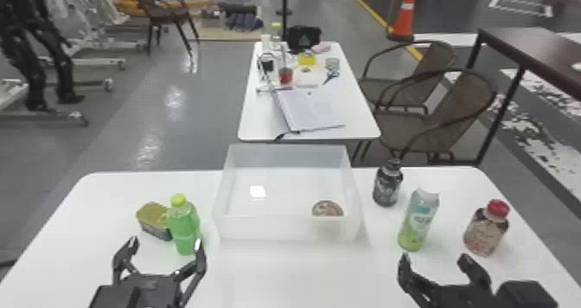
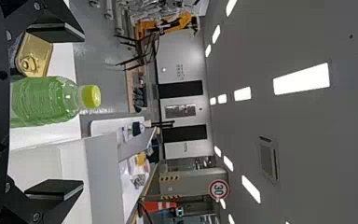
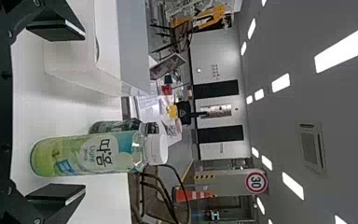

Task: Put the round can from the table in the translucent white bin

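The round can (image 1: 327, 209) rests inside the translucent white bin (image 1: 288, 228), near its front right corner. My left gripper (image 1: 166, 247) stands open at the table's front left, on the near side of the green bottle. In the left wrist view, the left gripper (image 2: 56, 112) has its fingers wide apart. My right gripper (image 1: 436, 261) is open at the front right, on the near side of the clear-and-green bottle. The right wrist view has the right gripper (image 3: 58, 112) with its fingers spread and nothing held between them.
Left of the bin are a green bottle (image 1: 185, 227) and a rectangular tin (image 1: 153, 220). On its right stand a dark bottle (image 1: 387, 185), a clear-and-green bottle (image 1: 418, 220) and a red-capped bottle (image 1: 486, 229). A second table (image 1: 259, 121) with a notebook lies beyond.
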Robot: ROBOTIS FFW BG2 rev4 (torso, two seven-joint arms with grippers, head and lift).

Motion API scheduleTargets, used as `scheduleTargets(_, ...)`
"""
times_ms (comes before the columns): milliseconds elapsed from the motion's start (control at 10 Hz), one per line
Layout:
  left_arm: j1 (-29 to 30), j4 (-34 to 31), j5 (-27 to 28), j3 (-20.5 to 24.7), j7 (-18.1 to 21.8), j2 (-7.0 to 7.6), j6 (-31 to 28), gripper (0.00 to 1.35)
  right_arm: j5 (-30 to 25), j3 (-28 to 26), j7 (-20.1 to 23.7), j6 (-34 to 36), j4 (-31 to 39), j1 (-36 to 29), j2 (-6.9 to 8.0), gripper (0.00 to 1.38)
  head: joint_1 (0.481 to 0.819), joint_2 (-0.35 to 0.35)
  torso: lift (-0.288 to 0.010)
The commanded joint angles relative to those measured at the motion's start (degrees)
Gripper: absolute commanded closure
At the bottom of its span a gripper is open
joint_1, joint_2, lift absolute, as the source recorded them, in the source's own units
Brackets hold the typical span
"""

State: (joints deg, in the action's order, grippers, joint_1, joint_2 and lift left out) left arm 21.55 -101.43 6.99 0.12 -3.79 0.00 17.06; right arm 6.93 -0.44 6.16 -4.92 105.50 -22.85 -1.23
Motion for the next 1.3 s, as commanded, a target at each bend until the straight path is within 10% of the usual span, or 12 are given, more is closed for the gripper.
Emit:
scheduleTargets(0, 0.0, 0.0, 0.0, 0.0, 0.0, -0.15, -0.1, 0.19, 0.4, 0.0, 0.1, 0.0, -0.3, 0.0, 0.00, 0.14, 0.549, 0.000, -0.100)
scheduleTargets(1200, 0.1, 0.1, 0.0, 0.5, 0.0, -0.15, 0.8, 0.19, 1.2, 0.1, 1.5, -1.8, -2.0, 1.0, 0.00, 0.15, 0.549, 0.000, -0.100)
